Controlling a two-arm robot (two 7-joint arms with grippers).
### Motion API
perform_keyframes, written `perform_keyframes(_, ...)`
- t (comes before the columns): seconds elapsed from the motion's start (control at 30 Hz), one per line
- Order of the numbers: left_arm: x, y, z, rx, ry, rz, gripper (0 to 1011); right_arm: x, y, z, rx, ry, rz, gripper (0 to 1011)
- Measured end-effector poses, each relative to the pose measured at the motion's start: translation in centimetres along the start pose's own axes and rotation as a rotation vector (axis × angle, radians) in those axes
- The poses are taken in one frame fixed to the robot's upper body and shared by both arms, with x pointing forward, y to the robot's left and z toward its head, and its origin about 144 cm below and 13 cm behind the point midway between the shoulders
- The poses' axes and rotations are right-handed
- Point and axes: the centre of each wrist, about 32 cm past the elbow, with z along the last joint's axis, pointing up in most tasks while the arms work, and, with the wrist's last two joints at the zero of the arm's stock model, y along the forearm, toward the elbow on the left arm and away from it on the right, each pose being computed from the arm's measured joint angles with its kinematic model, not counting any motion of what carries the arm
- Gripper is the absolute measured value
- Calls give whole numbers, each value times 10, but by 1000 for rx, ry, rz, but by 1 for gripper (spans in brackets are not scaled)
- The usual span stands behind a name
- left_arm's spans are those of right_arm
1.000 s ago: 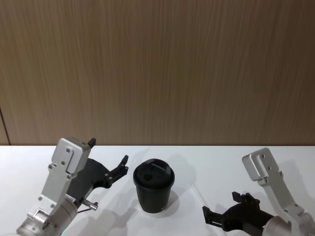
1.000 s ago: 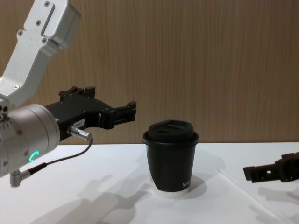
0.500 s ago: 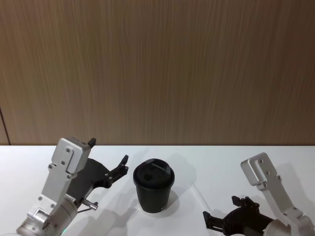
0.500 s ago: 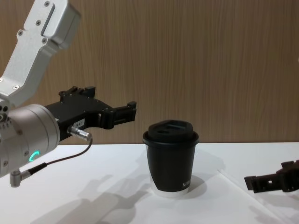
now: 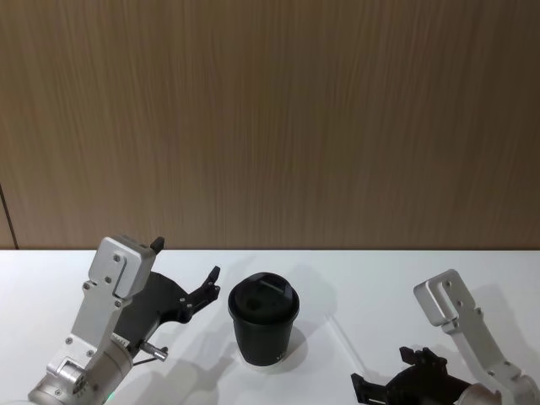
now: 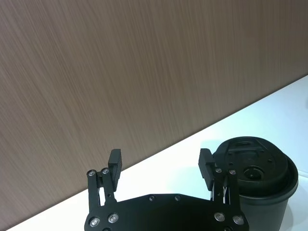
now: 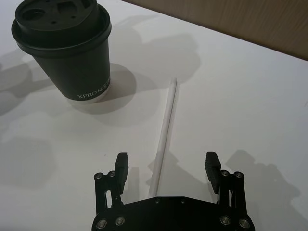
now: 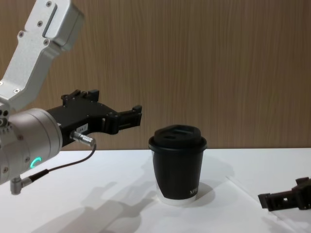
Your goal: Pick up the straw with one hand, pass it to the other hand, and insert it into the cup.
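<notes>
Writing: white print on the cup [image 7: 67, 53] begins "XPRO"; the rest curves out of sight.
Cup state: upright on the white table [image 7: 250, 96], black domed lid [image 7: 60, 19] on.
Straw position: white straw [image 7: 164, 130] flat on the table, just right of the cup and not touching it.
Right arm: right gripper [image 7: 166, 160] low over the straw's near end, jaws wide apart, straw in line with the gap, nothing gripped.
Left arm: left gripper [image 6: 160, 156] above the table left of the cup, jaws wide open, empty.
Change: right gripper has sunk lower and drawn back toward the robot; left gripper, cup and straw unmoved.
</notes>
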Motion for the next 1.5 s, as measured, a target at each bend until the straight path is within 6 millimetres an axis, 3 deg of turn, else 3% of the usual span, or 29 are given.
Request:
perform_keyframes(1.17,0,0,0,0,0,0,1003,5,8,-8,-44,26,6,1000)
perform_keyframes(1.5,0,0,0,0,0,0,1004,5,7,-10,-44,36,14,756)
